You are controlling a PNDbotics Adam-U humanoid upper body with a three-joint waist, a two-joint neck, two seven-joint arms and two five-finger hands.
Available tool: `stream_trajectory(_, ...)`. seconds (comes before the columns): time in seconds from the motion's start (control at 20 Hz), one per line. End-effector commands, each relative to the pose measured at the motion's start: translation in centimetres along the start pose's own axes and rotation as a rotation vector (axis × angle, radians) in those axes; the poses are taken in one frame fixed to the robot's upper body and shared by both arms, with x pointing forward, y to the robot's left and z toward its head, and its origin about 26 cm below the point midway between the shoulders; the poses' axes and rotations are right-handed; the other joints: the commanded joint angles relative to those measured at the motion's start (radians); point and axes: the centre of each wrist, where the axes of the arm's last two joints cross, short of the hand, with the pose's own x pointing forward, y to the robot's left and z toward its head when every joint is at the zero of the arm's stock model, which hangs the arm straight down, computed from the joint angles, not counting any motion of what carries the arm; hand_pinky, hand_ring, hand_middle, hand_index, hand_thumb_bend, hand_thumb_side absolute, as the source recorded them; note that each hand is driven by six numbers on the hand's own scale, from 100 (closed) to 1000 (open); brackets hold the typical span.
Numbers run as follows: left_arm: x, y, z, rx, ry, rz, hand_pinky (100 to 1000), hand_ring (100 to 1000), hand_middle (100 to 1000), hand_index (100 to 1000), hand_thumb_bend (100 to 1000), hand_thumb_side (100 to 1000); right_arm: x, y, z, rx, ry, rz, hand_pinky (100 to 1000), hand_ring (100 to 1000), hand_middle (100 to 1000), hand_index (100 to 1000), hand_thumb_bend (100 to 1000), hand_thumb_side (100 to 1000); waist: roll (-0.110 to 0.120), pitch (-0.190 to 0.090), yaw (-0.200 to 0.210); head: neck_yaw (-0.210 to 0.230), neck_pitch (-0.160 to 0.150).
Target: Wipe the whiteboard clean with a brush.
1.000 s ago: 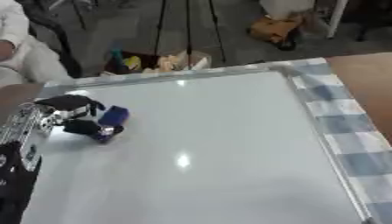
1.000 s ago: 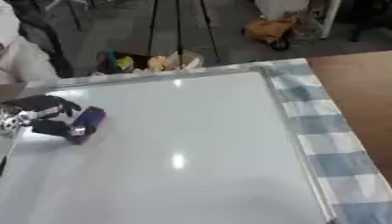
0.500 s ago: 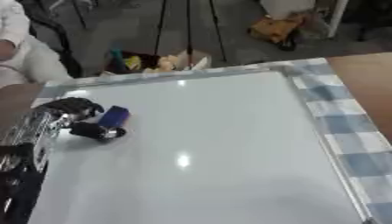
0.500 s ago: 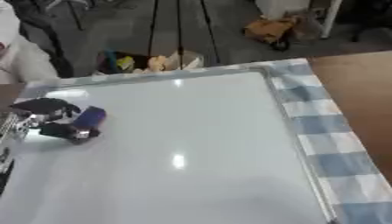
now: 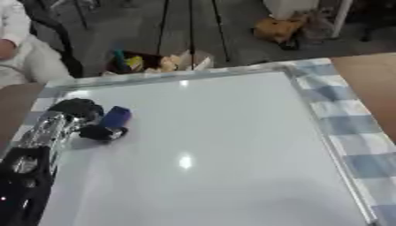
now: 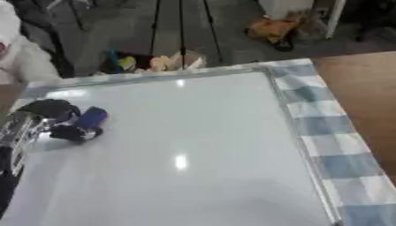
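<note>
Left robot hand [image 5: 77, 112] beside brush [image 5: 114, 120], still near whiteboard's left edge.

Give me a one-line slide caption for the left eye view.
Left hand, fingers open beside a blue brush, near the whiteboard's left edge.

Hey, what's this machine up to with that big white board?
The robot's left hand is open beside a blue brush on the whiteboard, near its far left corner. The board lies flat on a blue checked cloth and looks clean, with no marks visible. The right hand is not in view.
</note>
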Motion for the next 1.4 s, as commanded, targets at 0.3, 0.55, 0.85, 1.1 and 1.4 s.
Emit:
stream_trajectory(0.3,-0.05,0.48,-0.09,0.002,-0.007,-0.029,805,794,568,728,367,1000,0.21,-0.04,-0.58,0.009,-0.019,-0.002,832,839,571,906,100,958,-0.006,-0.012,-0.003,0.003,-0.002)
stream_trajectory(0.55,-0.01,0.21,-0.13,0.007,0.004,-0.028,775,735,493,670,191,926,0.19,-0.01,-0.62,0.008,-0.018,-0.001,832,839,571,907,100,958,-0.004,-0.01,-0.003,0.002,0.0)
stream_trajectory(0.85,0.18,0.18,-0.04,0.02,-0.021,-0.012,733,643,413,584,100,803,0.2,-0.08,-0.63,0.006,-0.017,0.001,832,839,571,907,100,957,-0.003,-0.011,-0.002,-0.001,-0.001)
stream_trajectory(1.1,0.14,0.21,0.21,0.021,-0.061,0.003,711,593,366,514,100,783,0.22,-0.14,-0.61,0.003,-0.016,0.003,832,839,571,907,100,956,-0.003,-0.012,-0.001,-0.005,-0.001)
stream_trajectory(1.4,0.33,0.17,0.75,0.015,-0.14,0.017,674,523,285,404,100,719,0.24,-0.18,-0.58,0.002,-0.017,0.004,832,839,571,907,100,954,-0.002,-0.013,0.002,-0.013,-0.003)
